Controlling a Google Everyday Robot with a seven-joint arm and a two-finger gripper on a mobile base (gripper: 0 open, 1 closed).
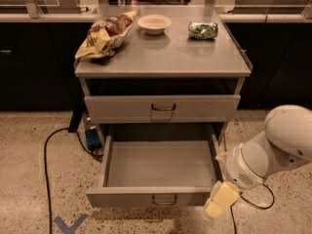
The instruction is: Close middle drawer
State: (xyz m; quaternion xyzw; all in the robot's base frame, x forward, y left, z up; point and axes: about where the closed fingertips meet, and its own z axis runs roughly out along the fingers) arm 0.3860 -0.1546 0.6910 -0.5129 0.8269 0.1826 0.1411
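Gripper (222, 199), a cream-coloured piece at the end of the white arm (273, 150), hangs low at the right front corner of the drawer (126, 198), just outside its front panel. It is open; whether it touches the panel cannot be told. The arm's rounded body sits to the right of the drawer, beside its right wall and outside it.

The drawer is pulled far out of the cabinet (163, 67), toward the camera. Its grey bottom shows from wall to wall, and its small loop handle (164, 199) sits at the middle of the front, left of the gripper. Directly above the drawer's rear, the top drawer (122, 108) is flush in the cabinet.

Higher still, on the cabinet top, lie a crumpled bag (105, 33) over the drawer's left side, a pale bowl (154, 23) over its middle and a green packet (203, 30) over its right side.

Left of the drawer, a dark cable (46, 165) loops across the speckled floor (29, 189) to a blue box (92, 139) beside the drawer's left rear corner. A blue mark (68, 224) is on the floor off the drawer's left front corner. Another thin cable (265, 204) curls on the floor right of the drawer, under the arm.
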